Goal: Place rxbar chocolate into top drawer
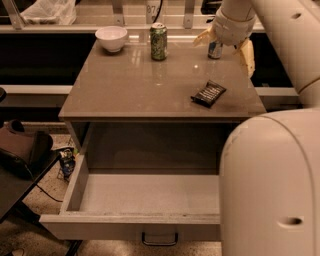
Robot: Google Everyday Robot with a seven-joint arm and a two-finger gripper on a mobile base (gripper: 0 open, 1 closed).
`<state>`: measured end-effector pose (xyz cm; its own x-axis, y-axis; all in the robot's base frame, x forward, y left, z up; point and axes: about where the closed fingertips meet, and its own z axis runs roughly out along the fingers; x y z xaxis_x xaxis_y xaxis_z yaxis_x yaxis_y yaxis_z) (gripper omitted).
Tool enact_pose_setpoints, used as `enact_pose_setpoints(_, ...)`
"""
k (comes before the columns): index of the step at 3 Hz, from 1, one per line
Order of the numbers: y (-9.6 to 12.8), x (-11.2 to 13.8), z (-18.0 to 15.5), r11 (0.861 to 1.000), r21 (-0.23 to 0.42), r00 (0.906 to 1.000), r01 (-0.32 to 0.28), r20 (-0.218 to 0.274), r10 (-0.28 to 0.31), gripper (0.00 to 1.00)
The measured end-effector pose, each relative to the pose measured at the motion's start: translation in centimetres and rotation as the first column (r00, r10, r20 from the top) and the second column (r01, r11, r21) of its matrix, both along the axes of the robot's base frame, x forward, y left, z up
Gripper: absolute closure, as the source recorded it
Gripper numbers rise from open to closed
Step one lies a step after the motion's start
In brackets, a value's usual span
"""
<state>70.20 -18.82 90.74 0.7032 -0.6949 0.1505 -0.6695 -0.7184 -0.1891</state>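
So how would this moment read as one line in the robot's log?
gripper: open, over table back right | bar: on table, not held | drawer: pulled open, bar not in

Looks to me like a lab or office test bay, not anybody's home. I'm standing in front of a lone grey-beige cabinet with a glossy flat top [150, 85], its top drawer [130, 227] pulled out. It's parked on a speckled hard floor [30, 202] with a thin black cable [46, 191] trailing across it. Behind runs a long pale shelf with metal uprights [118, 9], and a crumpled clear plastic bag [50, 10] is dumped on it. A white ceramic bowl [111, 37] and a green drink can [158, 41] sit on the cabinet. A dark bag [20, 150] slumps on a black side table [15, 187] at left. The white arm's gripper [225, 47] hangs over the cabinet's back right corner, yellowish fingers spread.
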Motion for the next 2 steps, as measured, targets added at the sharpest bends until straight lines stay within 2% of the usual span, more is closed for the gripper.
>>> enact_pose_setpoints(1, 0.01, 1.93, -2.6, 0.996, -0.013, 0.9957, -0.089, -0.027, 0.089, 0.0)
enact_pose_setpoints(2, -0.3, 1.49, -3.39, 0.993, -0.012, 0.992, -0.116, -0.051, 0.115, 0.0)
